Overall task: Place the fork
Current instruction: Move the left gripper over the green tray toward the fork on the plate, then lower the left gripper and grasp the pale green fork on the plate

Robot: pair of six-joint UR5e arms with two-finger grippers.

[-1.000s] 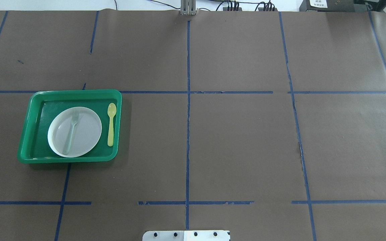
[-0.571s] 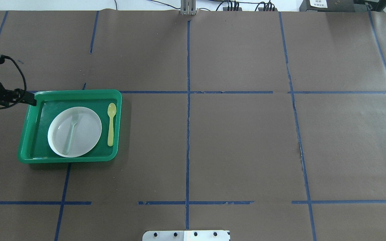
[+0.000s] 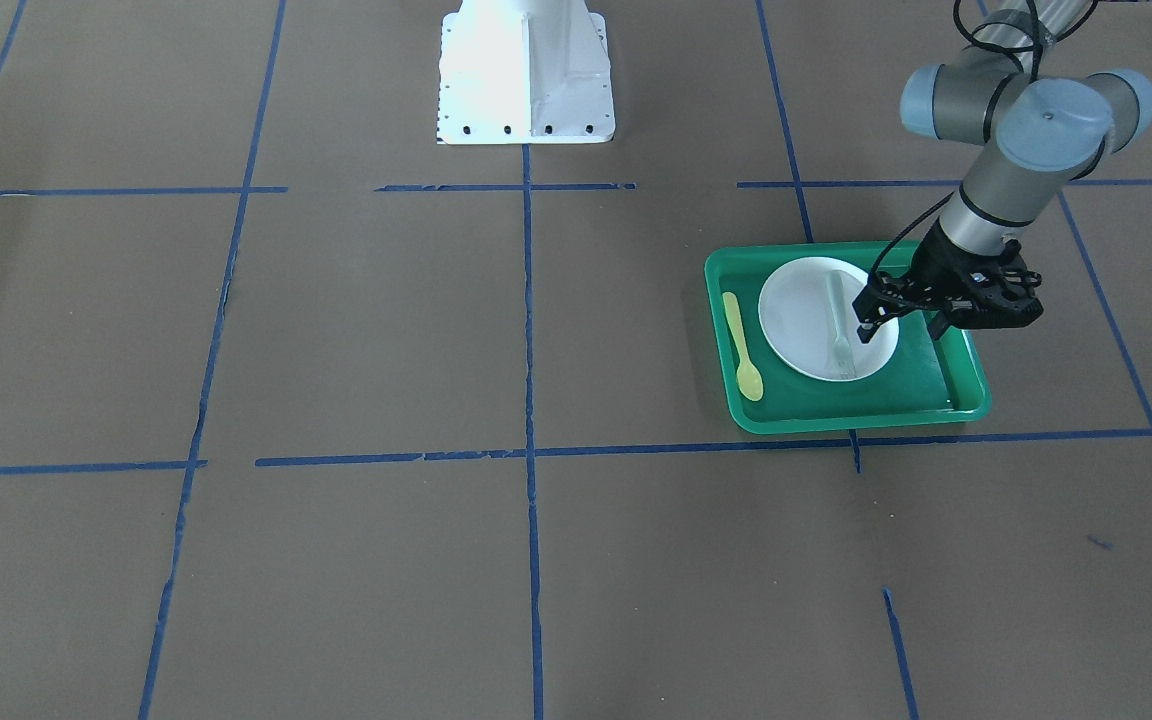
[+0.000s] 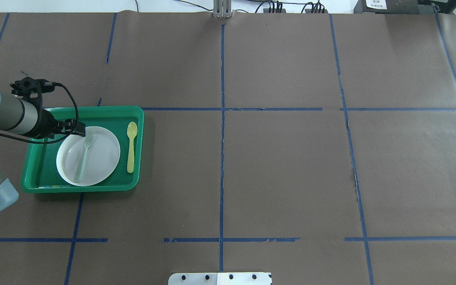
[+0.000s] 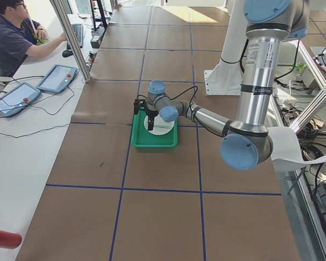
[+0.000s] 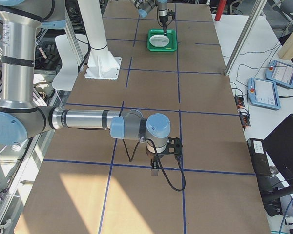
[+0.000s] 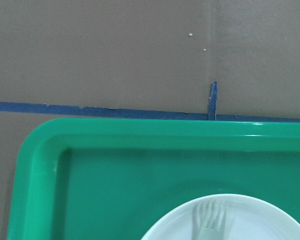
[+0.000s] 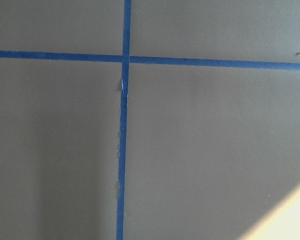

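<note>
The pale fork (image 4: pixel 83 156) lies on the white plate (image 4: pixel 103 160) in the green tray (image 4: pixel 93 110), tines toward the far side. It also shows in the front view (image 3: pixel 841 330), and its tines show in the left wrist view (image 7: pixel 210 223). My left gripper (image 4: pixel 78 129) hovers over the plate's left far edge, beside the fork's tines. In the front view (image 3: pixel 904 325) its jaws stand apart and empty. My right gripper (image 6: pixel 156 168) shows only in the exterior right view, low over bare table far from the tray; I cannot tell whether it is open or shut.
A yellow spoon (image 4: pixel 132 147) lies in the tray right of the plate. Brown paper with blue tape lines (image 4: pixel 222 118) covers the table. The robot's white base (image 3: pixel 524 75) stands at the near edge. An operator (image 5: pixel 13 32) sits at a side desk.
My left arm has come in from the left edge and moved right over the tray, to the plate's edge. Fork, plate and spoon have not moved.
</note>
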